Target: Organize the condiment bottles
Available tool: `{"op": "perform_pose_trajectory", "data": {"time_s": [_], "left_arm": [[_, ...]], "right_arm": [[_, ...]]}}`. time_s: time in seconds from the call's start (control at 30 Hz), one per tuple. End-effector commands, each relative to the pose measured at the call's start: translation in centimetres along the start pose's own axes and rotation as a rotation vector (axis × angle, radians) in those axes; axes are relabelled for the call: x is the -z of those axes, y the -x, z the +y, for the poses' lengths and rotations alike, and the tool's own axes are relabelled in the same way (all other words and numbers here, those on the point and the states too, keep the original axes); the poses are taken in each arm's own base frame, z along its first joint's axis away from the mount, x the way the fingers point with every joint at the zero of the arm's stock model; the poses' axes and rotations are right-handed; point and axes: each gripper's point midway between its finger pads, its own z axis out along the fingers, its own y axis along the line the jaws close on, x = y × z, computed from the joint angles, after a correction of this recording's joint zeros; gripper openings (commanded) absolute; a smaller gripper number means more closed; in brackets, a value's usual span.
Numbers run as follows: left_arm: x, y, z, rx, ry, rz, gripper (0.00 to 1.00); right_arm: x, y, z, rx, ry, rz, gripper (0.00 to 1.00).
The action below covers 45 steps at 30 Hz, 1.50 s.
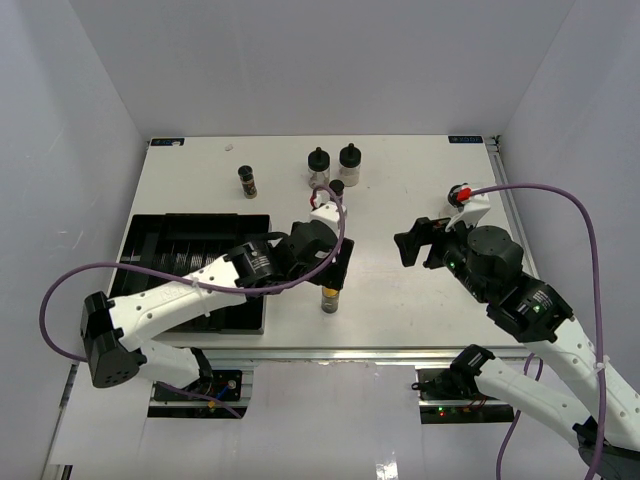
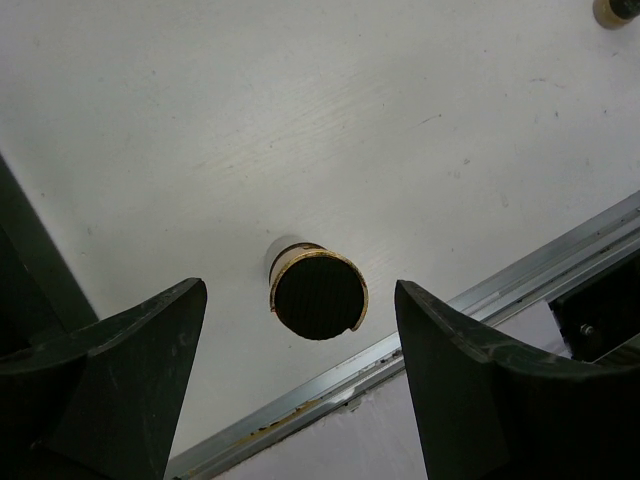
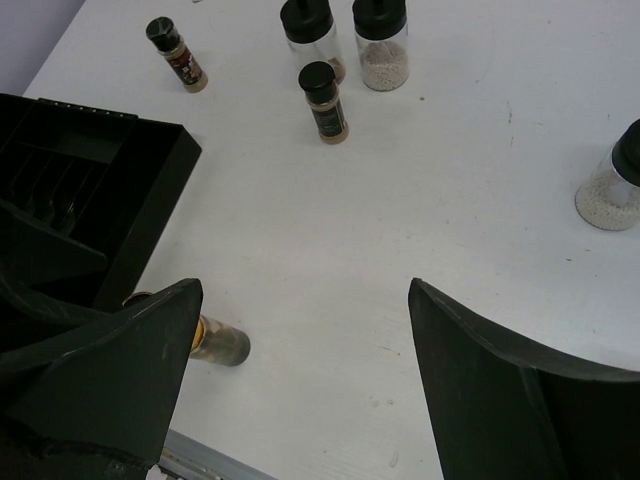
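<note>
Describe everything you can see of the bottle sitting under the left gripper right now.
The slim bottle stands upright on the white table near its front edge, just right of the black tray. From above: a round ribbed black cap with a yellow-brown rim. From the side: yellow-brown above, darker below. The open left gripper hangs over it, fingers either side of the cap, not touching. Only the table touches it.

In the right wrist view, a squat bottle (image 3: pixel 612 190) is cut off by the right edge, and a slim bottle (image 3: pixel 222 346) is partly hidden behind the right gripper (image 3: pixel 305 305). In the left wrist view, a round object (image 2: pixel 615 10) is clipped by the top corner and cannot be identified.
</note>
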Motion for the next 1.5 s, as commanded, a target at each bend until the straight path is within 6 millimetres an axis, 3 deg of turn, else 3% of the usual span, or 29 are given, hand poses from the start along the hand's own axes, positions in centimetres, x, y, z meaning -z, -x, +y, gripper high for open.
{"op": "perform_pose_trajectory", "data": {"time_s": [0.0,0.8,0.93,1.1,1.13,1.23,1.33,1.47], "left_arm": [[-0.1,-0.9,-0.6,0.0,-0.007,0.042,0.87],[-3.9,-3.3,0.0,-0.044,0.103,0.127,0.72],[-4.2,-3.2,0.0,-0.049,0.108,0.129,0.55],[-4.1,-2.6,0.1,-0.042,0.126,0.121,0.07],[-4.0,-2.4,0.2,-0.041,0.135,0.116,0.01],[-3.4,-1.6,0.8,-0.01,0.187,0.1,0.0],[-2.7,-0.5,3.0,0.026,0.305,0.07,0.0],[-1.4,4.7,8.2,0.164,0.434,0.0,0.0]], "right_arm": [[0.1,1.0,0.2,0.004,0.013,-0.044,0.9],[1.1,2.0,-0.7,0.019,-0.019,-0.086,0.9],[1.1,2.0,-0.7,0.023,-0.02,-0.082,0.9],[1.1,2.1,-0.7,0.026,-0.02,-0.087,0.9],[1.0,2.0,-0.7,0.028,-0.021,-0.086,0.9],[0.9,1.8,-0.6,0.029,-0.017,-0.078,0.9],[1.0,1.6,-0.4,0.024,0.0,-0.074,0.9],[1.0,1.6,0.0,0.022,0.018,-0.073,0.9]]}}
